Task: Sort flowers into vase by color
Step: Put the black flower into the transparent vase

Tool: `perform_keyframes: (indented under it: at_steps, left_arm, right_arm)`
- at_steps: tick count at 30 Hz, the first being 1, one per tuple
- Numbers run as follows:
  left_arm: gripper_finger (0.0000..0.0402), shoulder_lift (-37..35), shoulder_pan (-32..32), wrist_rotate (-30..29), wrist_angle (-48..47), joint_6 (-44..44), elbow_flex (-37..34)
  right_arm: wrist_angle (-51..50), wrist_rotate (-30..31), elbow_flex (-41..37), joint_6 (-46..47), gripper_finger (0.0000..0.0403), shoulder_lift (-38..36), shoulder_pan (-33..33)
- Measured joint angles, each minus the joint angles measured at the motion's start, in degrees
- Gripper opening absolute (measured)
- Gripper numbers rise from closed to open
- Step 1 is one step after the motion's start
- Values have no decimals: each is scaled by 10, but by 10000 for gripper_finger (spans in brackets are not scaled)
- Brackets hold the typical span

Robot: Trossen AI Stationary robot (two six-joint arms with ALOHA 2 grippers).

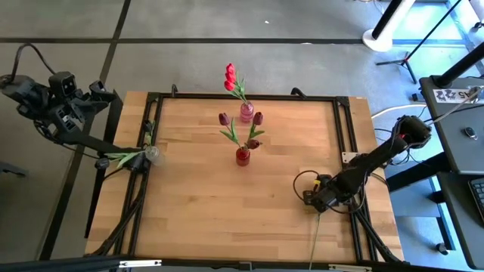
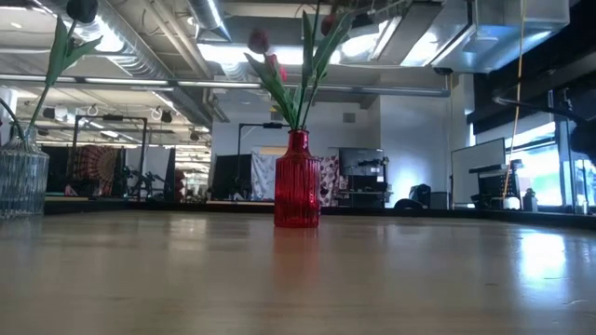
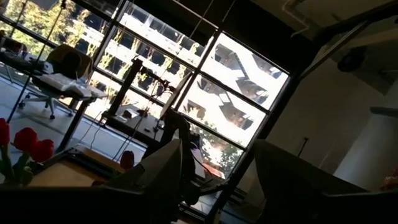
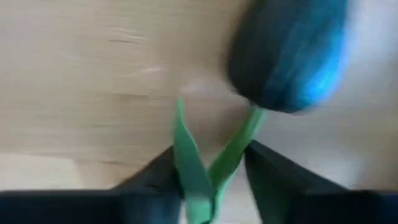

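Observation:
My right gripper (image 1: 314,195) points steeply down over the table's near right part, closing on a dark tulip (image 4: 286,56). Its thin stem (image 1: 312,242) trails toward the near edge. A red vase (image 1: 242,156) at the table's middle holds maroon tulips (image 1: 224,119). Behind it a pink vase (image 1: 246,113) holds red tulips (image 1: 231,75). A clear vase (image 1: 151,155) at the left edge holds stems with dark heads (image 2: 82,9). My left gripper (image 3: 227,180) is raised off the table's far left corner, open, with nothing between its fingers. My right gripper has the tulip's green stem (image 4: 239,146) a little below the head, together with a leaf (image 4: 186,162), between its two fingers (image 4: 273,177). The fingers come from above and lie across the stem. The head sticks out past the fingertips, close over the wood.
Black rails (image 1: 348,128) frame the wooden table top. A black cable loop (image 1: 305,181) lies beside my right gripper. Bare wood lies between the red vase and the right gripper. A desk with equipment (image 1: 454,98) stands beyond the right edge.

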Motion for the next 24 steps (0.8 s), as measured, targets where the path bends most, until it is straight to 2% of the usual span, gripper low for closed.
perform_keyframes:
  at_steps: [5, 7, 12, 19, 21, 24]
  left_arm:
    - [198, 0, 0, 34, -31, 2, -4]
    - [198, 0, 0, 34, -42, 1, -15]
    - [198, 0, 0, 35, -43, 3, -36]
    - [198, 26, 0, 29, -4, 41, -50]
    - [198, 51, 0, 27, 19, 64, -50]
    - [199, 97, 0, 16, 53, 96, -50]
  right_arm:
    - [1, 39, 44, -71, 41, 1, -13]
    - [-12, 59, 75, -95, 13, 1, -17]
    - [-56, 111, 222, -202, 6, 0, -38]
    - [-56, 308, 532, -637, 3, 43, -74]
    - [-56, 339, 611, -749, 3, 67, -96]
    - [-55, 347, 706, -880, 2, 106, -131]
